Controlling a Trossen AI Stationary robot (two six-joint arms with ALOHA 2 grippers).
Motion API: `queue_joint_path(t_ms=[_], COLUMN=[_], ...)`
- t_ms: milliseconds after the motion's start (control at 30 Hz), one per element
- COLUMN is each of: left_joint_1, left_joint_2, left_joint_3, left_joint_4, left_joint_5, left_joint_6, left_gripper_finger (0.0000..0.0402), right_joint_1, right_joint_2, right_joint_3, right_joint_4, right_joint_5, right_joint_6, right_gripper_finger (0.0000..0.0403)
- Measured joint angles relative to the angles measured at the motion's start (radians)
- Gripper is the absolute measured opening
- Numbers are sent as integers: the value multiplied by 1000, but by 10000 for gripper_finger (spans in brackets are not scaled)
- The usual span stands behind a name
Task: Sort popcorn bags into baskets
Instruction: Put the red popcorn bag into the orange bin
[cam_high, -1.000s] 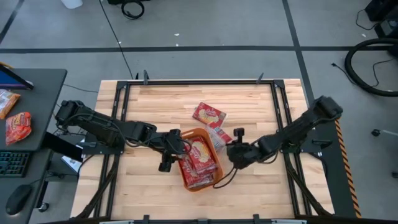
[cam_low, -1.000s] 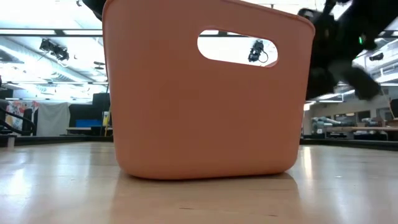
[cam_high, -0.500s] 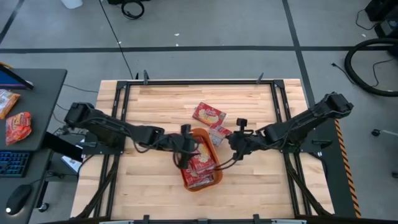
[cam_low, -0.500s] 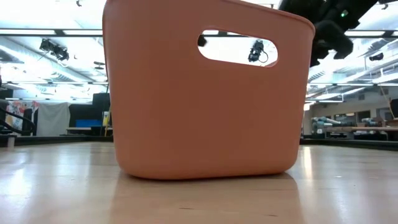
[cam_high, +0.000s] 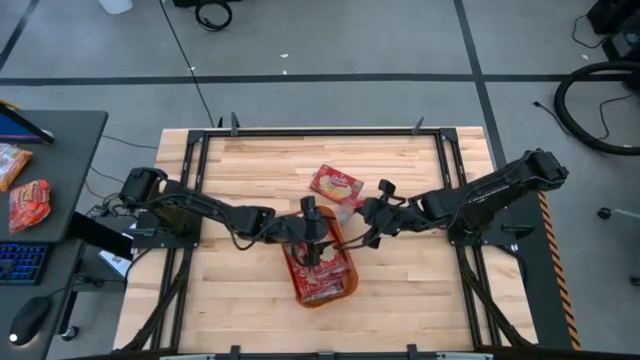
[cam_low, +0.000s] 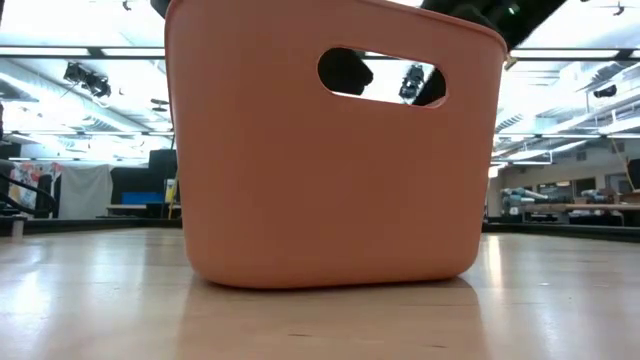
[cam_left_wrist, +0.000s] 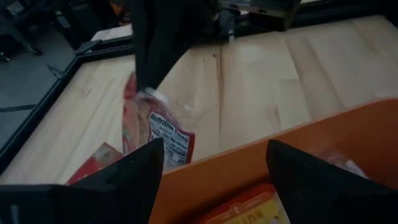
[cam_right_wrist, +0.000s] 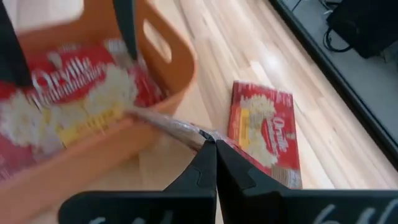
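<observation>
Orange basket sits near table centre, w/ several red popcorn bags piled inside. One more bag lies flat on the wood just beyond the basket. Another, the pinched bag, is tilted by the basket's far rim, its edge caught in the right gripper, fingers closed tight on it. Left gripper hovers over the basket's far end, fingers spread wide, holding nothing. Wooden table has a black metal frame.
</observation>
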Motion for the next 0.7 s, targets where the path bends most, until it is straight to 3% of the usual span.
queue_joint_path(t_ms=[267, 700], left_joint_1=[15, 6], left_joint_2=[0, -40], left_joint_3=[0, 0], left_joint_4=[21, -14], left_joint_5=[-69, -21], left_joint_6=[-13, -9], left_gripper_finger=[286, 286], right_joint_1=[-23, 6], right_joint_2=[0, 0], right_joint_3=[79, 146], right_joint_4=[-2, -25], right_joint_5=[-46, -14], right_joint_6=[-9, -81], right_gripper_finger=[0, 0])
